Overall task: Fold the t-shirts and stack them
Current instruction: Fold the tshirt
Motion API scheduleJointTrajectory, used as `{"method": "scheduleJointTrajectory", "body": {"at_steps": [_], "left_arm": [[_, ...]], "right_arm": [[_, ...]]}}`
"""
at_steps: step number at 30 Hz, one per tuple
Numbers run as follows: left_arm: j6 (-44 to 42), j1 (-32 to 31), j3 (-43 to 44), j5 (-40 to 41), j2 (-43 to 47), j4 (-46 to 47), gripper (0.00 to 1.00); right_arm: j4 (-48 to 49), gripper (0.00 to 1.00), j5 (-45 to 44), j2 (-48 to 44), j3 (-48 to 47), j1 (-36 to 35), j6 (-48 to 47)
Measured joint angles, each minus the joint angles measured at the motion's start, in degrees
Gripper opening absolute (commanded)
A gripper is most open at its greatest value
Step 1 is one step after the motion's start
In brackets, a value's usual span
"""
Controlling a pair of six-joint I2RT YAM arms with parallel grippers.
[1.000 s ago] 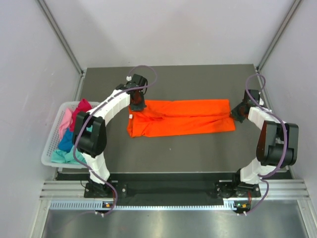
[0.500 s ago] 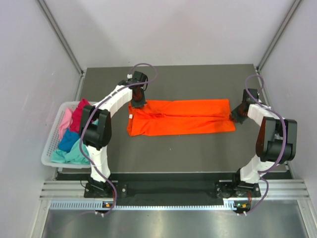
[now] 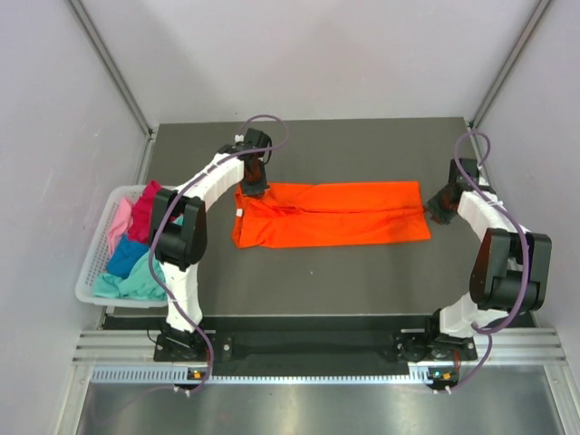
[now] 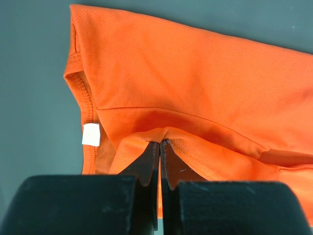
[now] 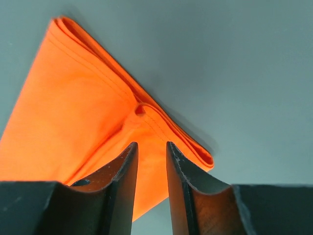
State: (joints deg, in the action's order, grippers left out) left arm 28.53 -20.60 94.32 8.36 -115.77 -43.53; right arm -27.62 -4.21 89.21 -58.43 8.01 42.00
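We're pinching the flat orange mesh t-shirt (image 3: 331, 215) in our closed left gripper (image 4: 160, 143); our right gripper (image 5: 151, 147) is gaping slightly, empty; a lattice basket (image 3: 83, 288) is sitting leftward.

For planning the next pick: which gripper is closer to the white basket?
Left. The left gripper is shut on the end of the orange shirt nearest the basket; the right gripper, jaws parted, is at the shirt's far end.

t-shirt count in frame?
5 visible: orange t-shirt spread on the table; pale pink one, magenta one, blue one and teal one bunched in the basket. More may be buried there.
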Motion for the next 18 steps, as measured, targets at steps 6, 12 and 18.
{"method": "scheduleJointTrajectory", "body": {"at_steps": [6,12,18], "left_arm": [[0.0,0.2,0.2,0.0,0.0,0.0,0.00],[0.0,0.6,2.0,0.0,-0.9,-0.2,0.00],[0.0,0.8,3.8,0.1,-3.0,-0.8,0.00]], "right_arm": [[0.6,0.27,0.8,0.1,5.3,0.0,0.0],[1.2,0.22,-1.3,0.2,8.9,-0.1,0.0],[2.3,0.21,-3.4,-1.6,11.0,-0.3,0.2]]}}
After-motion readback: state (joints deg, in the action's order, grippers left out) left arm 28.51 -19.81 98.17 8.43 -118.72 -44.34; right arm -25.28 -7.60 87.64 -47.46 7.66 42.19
